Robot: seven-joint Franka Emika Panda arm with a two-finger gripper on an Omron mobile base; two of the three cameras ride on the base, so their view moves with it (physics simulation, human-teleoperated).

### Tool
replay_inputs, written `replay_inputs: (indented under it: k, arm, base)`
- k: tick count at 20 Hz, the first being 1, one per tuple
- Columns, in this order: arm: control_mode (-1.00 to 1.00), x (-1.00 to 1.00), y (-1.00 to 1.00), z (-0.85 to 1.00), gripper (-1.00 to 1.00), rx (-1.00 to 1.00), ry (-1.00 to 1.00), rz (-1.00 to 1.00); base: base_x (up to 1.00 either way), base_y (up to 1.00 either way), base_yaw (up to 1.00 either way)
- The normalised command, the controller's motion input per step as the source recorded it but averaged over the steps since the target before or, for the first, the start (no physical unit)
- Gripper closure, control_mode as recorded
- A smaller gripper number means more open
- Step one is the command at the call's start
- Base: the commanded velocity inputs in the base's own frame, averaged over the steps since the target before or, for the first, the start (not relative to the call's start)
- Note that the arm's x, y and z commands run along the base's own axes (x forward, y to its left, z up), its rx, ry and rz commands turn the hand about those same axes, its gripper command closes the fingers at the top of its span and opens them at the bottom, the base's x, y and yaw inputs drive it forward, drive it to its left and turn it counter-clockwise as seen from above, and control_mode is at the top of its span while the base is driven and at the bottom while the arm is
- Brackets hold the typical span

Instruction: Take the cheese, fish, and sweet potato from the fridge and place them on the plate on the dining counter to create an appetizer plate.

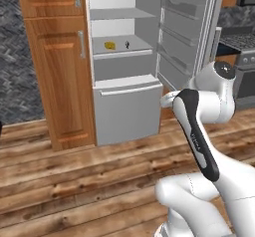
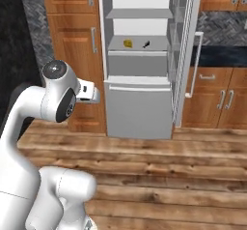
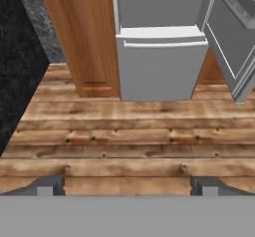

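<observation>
The fridge (image 1: 127,111) stands open ahead, its door (image 1: 187,32) swung out to the right. On its middle shelf lie the yellow cheese (image 1: 109,45) wedge and, just to its right, the small dark fish (image 1: 126,44); both also show as cheese (image 2: 128,43) and fish (image 2: 145,44) in the right base view. The sweet potato, the plate and the dining counter are out of view. My gripper (image 3: 127,183) hangs open over the wooden floor, well short of the fridge (image 3: 159,66), with nothing between its fingertips (image 3: 50,185).
Tall wooden cabinets (image 1: 55,61) flank the fridge on the left. A stove (image 1: 244,57) stands to the right beyond the door, and lower cabinets (image 2: 217,98) under a black wall counter. Wooden floor (image 2: 159,166) lies between my base and the fridge.
</observation>
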Motion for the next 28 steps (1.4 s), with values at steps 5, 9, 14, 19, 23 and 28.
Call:
replay_inputs:
  k: [5,9,14,19,23,28]
  arm:
    - [1.0,0.0,0.0,0.0,-1.0,0.0,0.0,0.0]
    - [1.0,0.0,0.0,0.0,-1.0,0.0,0.0,0.0]
    - [1.0,0.0,0.0,0.0,-1.0,0.0,0.0,0.0]
    - [1.0,0.0,0.0,0.0,-1.0,0.0,0.0,0.0]
    - [1.0,0.0,0.0,0.0,-1.0,0.0,0.0,0.0]
    - [1.0,0.0,0.0,0.0,-1.0,0.0,0.0,0.0]
  base:
    - [0.59,-0.02,0.0]
    - [0.58,-0.05,0.0]
    - [0.5,-0.15,0.0]
    - [0.35,-0.23,0.0]
    - [0.24,-0.31,0.01]
    - [0.19,-0.37,0.06]
